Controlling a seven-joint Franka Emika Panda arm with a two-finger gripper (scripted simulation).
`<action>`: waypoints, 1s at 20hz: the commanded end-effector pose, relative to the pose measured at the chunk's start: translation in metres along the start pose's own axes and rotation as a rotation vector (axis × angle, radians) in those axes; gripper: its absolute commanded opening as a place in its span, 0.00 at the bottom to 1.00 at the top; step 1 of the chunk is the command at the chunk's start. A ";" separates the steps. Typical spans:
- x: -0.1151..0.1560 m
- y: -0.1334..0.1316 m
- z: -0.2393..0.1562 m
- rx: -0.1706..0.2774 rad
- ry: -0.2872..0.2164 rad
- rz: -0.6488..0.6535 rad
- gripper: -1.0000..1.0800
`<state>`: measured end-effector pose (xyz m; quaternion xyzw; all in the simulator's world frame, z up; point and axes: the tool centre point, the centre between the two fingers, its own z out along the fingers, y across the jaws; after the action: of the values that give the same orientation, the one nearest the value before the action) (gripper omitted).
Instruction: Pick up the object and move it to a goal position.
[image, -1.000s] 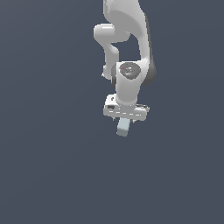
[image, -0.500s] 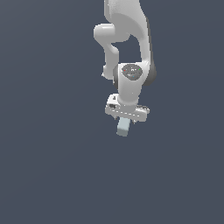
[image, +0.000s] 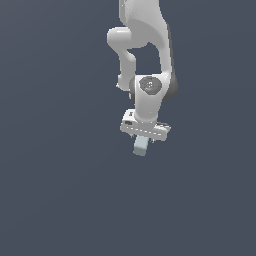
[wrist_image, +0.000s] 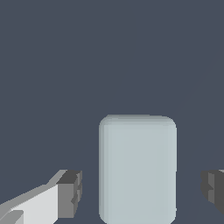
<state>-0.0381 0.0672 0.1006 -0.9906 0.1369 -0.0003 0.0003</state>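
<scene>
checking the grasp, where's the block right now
In the exterior view the block sits just below the gripper; the wrist view shows it between the open fingers, gaps either side.

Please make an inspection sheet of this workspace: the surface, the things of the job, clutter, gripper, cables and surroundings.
Surface: plain dark grey-blue, bare.
Job's things: one small pale blue-grey block with rounded edges, lying between the fingertips, a gap on each side.
Clutter: nothing seen.
Gripper: white gripper on the white arm, over the block; dark finger pads apart, not touching it.
Cables: nothing seen.
Surroundings: nothing seen; no goal marker visible.
</scene>
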 end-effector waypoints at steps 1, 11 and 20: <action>-0.001 0.000 0.011 -0.001 -0.001 0.001 0.96; 0.000 0.000 0.040 -0.001 -0.001 0.003 0.96; 0.000 0.000 0.040 -0.001 -0.001 0.003 0.00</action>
<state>-0.0385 0.0682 0.0619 -0.9905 0.1376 -0.0004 0.0003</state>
